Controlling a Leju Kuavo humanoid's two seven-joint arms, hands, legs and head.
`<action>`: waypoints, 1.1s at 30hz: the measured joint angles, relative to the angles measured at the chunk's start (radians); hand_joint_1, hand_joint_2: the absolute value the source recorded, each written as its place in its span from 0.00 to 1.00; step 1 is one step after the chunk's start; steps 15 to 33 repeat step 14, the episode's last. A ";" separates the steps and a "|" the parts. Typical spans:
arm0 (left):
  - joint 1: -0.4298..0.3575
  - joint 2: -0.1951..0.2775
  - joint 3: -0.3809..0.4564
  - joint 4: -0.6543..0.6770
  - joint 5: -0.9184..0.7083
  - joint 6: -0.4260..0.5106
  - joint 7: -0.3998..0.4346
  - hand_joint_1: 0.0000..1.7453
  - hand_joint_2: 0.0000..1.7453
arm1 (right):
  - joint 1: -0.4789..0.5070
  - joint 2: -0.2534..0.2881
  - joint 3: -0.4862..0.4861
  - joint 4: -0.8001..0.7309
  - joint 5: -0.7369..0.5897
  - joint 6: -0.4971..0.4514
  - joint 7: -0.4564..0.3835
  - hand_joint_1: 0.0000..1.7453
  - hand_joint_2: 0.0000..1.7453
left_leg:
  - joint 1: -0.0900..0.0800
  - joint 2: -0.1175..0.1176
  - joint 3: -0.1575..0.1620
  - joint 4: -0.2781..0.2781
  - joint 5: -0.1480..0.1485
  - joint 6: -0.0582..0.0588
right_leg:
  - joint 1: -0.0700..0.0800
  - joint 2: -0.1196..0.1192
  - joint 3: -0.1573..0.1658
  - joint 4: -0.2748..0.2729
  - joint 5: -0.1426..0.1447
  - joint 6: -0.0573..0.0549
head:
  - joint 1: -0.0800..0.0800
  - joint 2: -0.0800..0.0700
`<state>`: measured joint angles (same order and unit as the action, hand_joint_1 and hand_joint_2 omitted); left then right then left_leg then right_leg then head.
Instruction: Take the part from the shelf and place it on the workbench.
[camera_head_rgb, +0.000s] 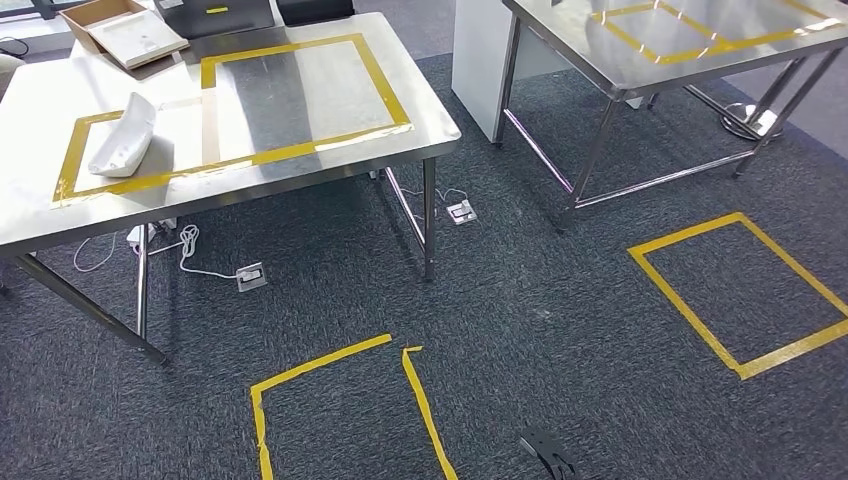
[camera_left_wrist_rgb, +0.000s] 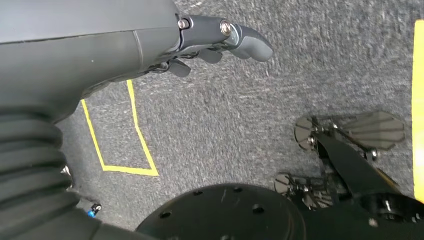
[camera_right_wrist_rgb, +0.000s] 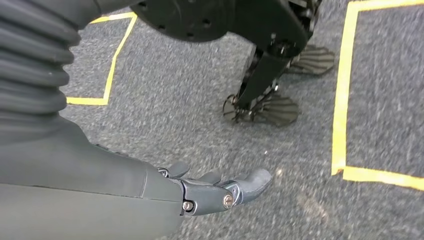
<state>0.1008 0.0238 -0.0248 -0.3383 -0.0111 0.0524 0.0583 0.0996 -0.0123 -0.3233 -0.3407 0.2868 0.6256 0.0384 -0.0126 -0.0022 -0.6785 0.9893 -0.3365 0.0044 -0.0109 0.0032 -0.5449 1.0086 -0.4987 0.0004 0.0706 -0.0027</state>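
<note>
The white part (camera_head_rgb: 124, 135) lies on the steel workbench (camera_head_rgb: 330, 100), inside the smaller yellow-taped rectangle (camera_head_rgb: 75, 150), while the left hand (camera_left_wrist_rgb: 200, 42) and right hand (camera_right_wrist_rgb: 210, 187) hang above grey carpet (camera_head_rgb: 520, 300), fingers loosely extended, holding nothing.

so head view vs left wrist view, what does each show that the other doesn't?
Head view alone: two steel tables, the near table with yellow tape frames and a white part lying inside the smaller frame, a cardboard box at its far edge, cables and floor sockets underneath.

Left wrist view alone: the left robot hand, holding nothing, fingers loosely extended, hanging over the carpet.

Both: dark grey carpet marked with yellow tape squares.
</note>
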 joint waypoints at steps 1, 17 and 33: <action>0.004 -0.001 0.000 -0.005 0.001 -0.005 -0.005 0.00 0.00 | 0.004 -0.001 0.025 -0.003 -0.027 0.000 -0.004 0.00 0.00 | 0.000 0.000 0.000 0.000 0.000 0.000 | 0.000 0.000 0.000 0.000 0.000 0.000 | 0.000 0.000; 0.038 -0.014 0.000 -0.048 0.011 -0.048 -0.057 0.00 0.00 | 0.043 -0.014 0.256 -0.029 -0.283 0.000 -0.038 0.00 0.00 | 0.000 0.000 0.000 0.000 -0.002 -0.003 | 0.000 0.000 0.000 0.000 0.000 0.000 | 0.000 0.000; 0.038 -0.014 0.000 -0.048 0.011 -0.048 -0.057 0.00 0.00 | 0.043 -0.014 0.256 -0.029 -0.283 0.000 -0.038 0.00 0.00 | 0.000 0.000 0.000 0.000 -0.002 -0.003 | 0.000 0.000 0.000 0.000 0.000 0.000 | 0.000 0.000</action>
